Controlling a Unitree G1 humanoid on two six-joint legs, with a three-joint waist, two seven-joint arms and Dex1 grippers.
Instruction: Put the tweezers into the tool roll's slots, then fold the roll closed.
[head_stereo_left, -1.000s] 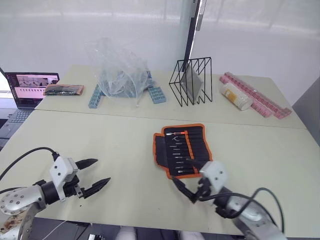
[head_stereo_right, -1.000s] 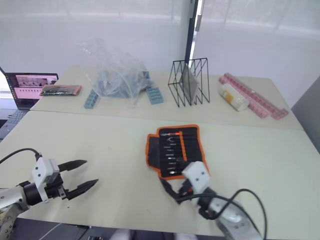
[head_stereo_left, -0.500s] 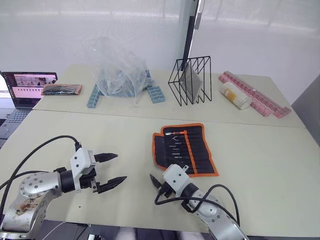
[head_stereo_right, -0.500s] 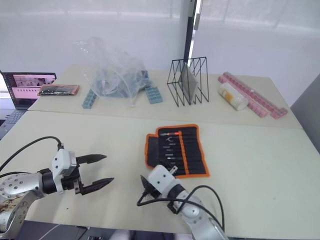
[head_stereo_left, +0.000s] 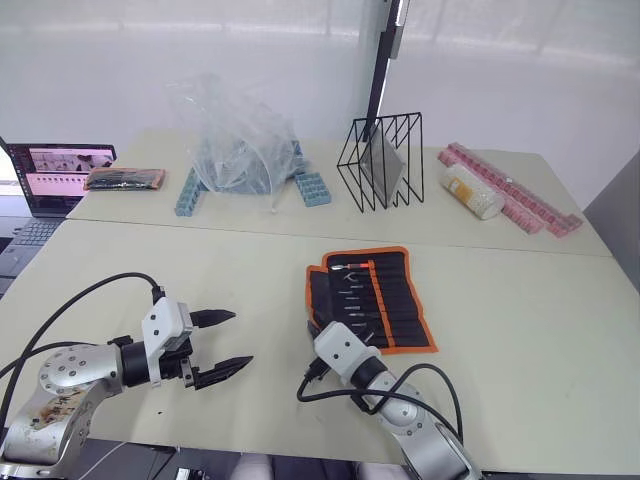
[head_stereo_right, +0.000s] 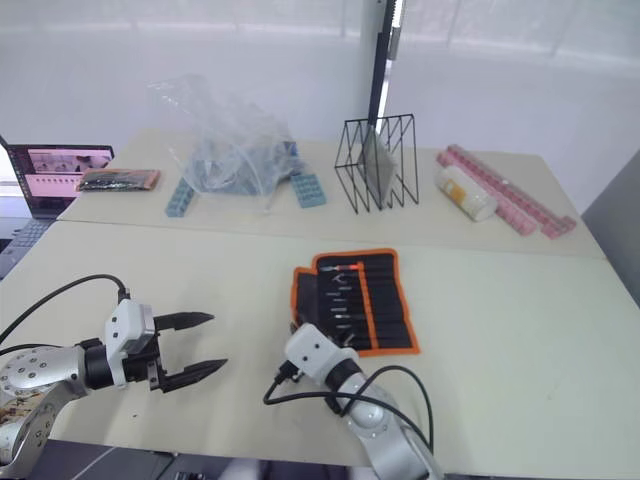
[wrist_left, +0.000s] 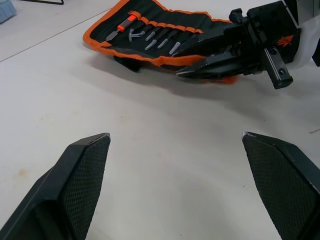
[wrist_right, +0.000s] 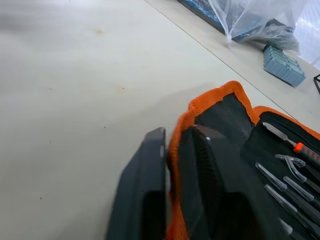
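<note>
The tool roll (head_stereo_left: 372, 297) lies open on the table, black with orange edging. Several slim tweezers (wrist_left: 159, 39) sit in its slots (wrist_right: 282, 187), beside an orange-handled tool. My right gripper (wrist_right: 176, 136) is at the roll's near left corner, closing on the orange edge. Its black fingers (wrist_left: 210, 66) are on either side of that edge. My left gripper (head_stereo_left: 222, 342) hovers open over bare table to the left of the roll, a hand's width away from it, with nothing between its fingers (wrist_left: 82, 172).
At the back stand a crumpled plastic bag (head_stereo_left: 238, 140) over blue blocks, a black wire rack (head_stereo_left: 383, 160), a white cylinder (head_stereo_left: 472, 192) and pink blocks (head_stereo_left: 520, 195). A laptop (head_stereo_left: 55, 175) and a flat pouch (head_stereo_left: 127, 179) lie at the far left.
My right gripper moved left to the roll's near left corner and is closing on its orange edge. The left arm came in towards the middle, then held still, open.
</note>
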